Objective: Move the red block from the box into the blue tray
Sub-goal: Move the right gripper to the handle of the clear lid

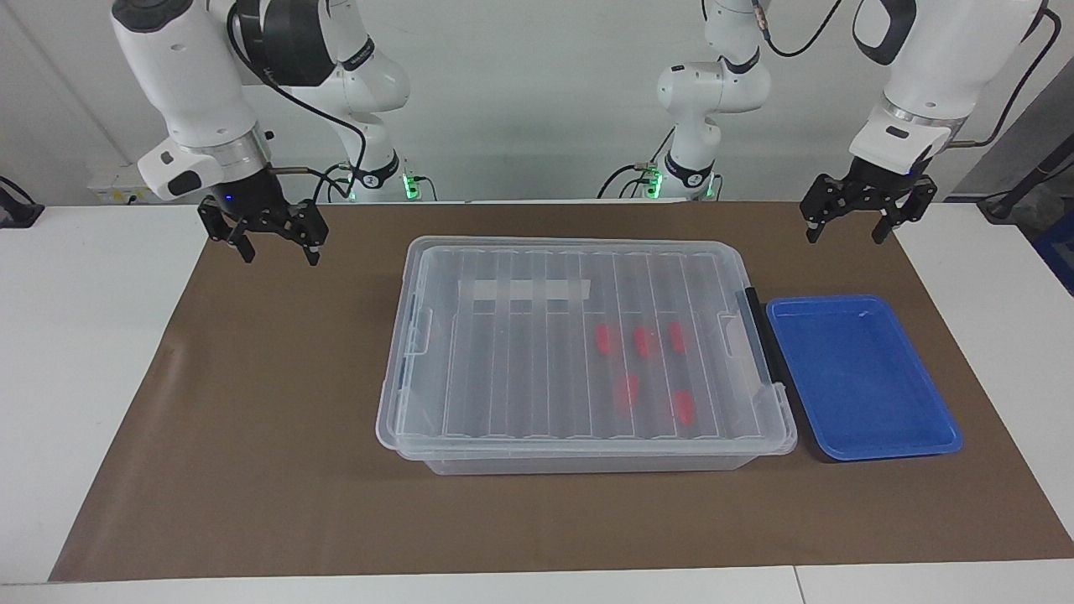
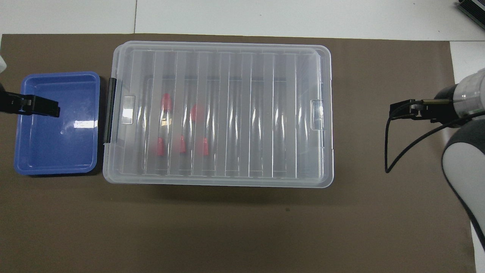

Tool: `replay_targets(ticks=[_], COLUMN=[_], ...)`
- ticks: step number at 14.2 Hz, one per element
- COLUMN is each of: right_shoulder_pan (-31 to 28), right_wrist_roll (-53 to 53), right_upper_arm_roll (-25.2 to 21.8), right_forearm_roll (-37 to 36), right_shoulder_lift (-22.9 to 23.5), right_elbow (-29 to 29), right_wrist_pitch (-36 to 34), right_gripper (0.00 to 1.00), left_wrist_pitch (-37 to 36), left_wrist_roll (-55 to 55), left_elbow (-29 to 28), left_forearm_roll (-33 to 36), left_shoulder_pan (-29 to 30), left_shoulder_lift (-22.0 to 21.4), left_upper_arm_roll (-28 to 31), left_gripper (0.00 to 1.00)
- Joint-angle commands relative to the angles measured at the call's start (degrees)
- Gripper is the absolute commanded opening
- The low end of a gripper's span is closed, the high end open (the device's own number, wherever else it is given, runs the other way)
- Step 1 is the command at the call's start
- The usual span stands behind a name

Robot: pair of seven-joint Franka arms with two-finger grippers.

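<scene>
Right pincer [image 1: 274, 245]: raised over the brown mat [image 1: 252, 403] at the right arm's end of the worktop [image 1: 75, 352], close to the robots' edge, clear of the box. Fingers spread apart, nothing between them. In the overhead view its dark body, cable and part of the white arm show.

Left pincer [image 1: 846, 225]: raised over the mat at the left arm's end, above the ground between the robots and the blue tray. Fingers spread apart, nothing held. The arm waits.

Box [image 1: 579, 352]: large clear plastic storage bin at the middle of the mat, long side running between the two arms' ends. Ribbed clear lid [image 2: 223, 110] seated on top, closed. A pale patch shows in the lid toward the robots' side. A black latch [image 1: 759, 335] sits on the end facing the blue tray.

Red blocks: five, all inside the box under the lid, in the half toward the left arm's end. Three lie in a row nearer the robots; the red block [image 1: 676, 336] closest to the latch end is among them. Two lie farther from the robots. All are apart from one another.

Blue tray [image 1: 864, 377]: flat on the mat just beside the box's latch end, toward the left arm's end. No block in it.
</scene>
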Motion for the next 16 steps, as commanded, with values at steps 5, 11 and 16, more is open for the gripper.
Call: replay_targets(ticks=[5,11,16], right_shoulder_pan=[0.4,1.0,1.7], right_wrist_roll=[8.0,10.9,10.8], right_upper_arm_roll=[6.9,9.3,9.4], right_forearm_roll=[-0.7,-4.0,-4.8], right_shoulder_lift=[5.6,9.8,10.6], right_elbow=[-1.9,-1.8,-1.9], right_wrist_pitch=[8.2,11.0,11.2], right_gripper=[1.00,0.99,0.99], left_wrist_pitch=[0.0,0.0,0.0], left_wrist_roll=[-0.2,-0.2,-0.2], left_elbow=[-1.4,-1.4,-1.4], left_forearm_roll=[-0.2,-0.2,-0.2], left_shoulder_pan=[0.1,0.1,0.1], left_shoulder_lift=[-1.2,-1.2,-1.3], left_upper_arm_roll=[0.1,0.1,0.1], left_gripper=[1.00,1.00,1.00])
